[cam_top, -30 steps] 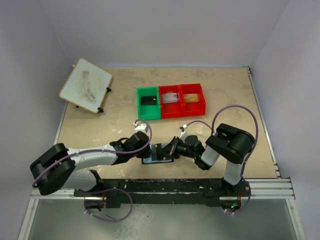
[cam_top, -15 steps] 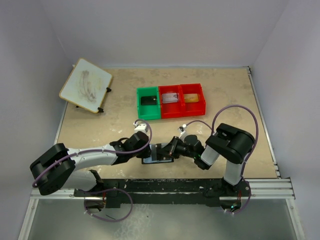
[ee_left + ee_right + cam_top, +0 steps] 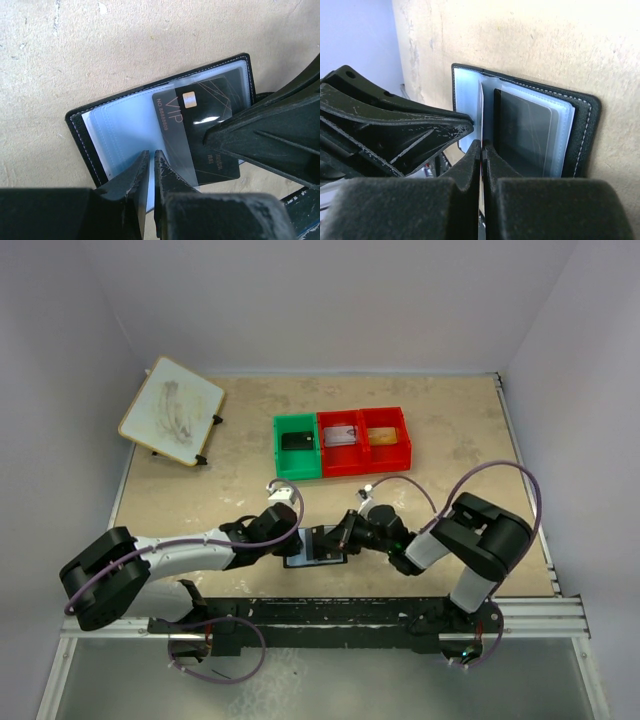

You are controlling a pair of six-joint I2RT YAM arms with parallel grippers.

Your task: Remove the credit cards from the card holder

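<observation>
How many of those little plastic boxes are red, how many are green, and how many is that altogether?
Red plastic bins: 2
Green plastic bin: 1
Total: 3

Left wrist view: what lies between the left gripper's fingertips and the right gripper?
A black credit card marked VIP, partly under a clear sleeve of the open card holder, as the left wrist view shows.
</observation>
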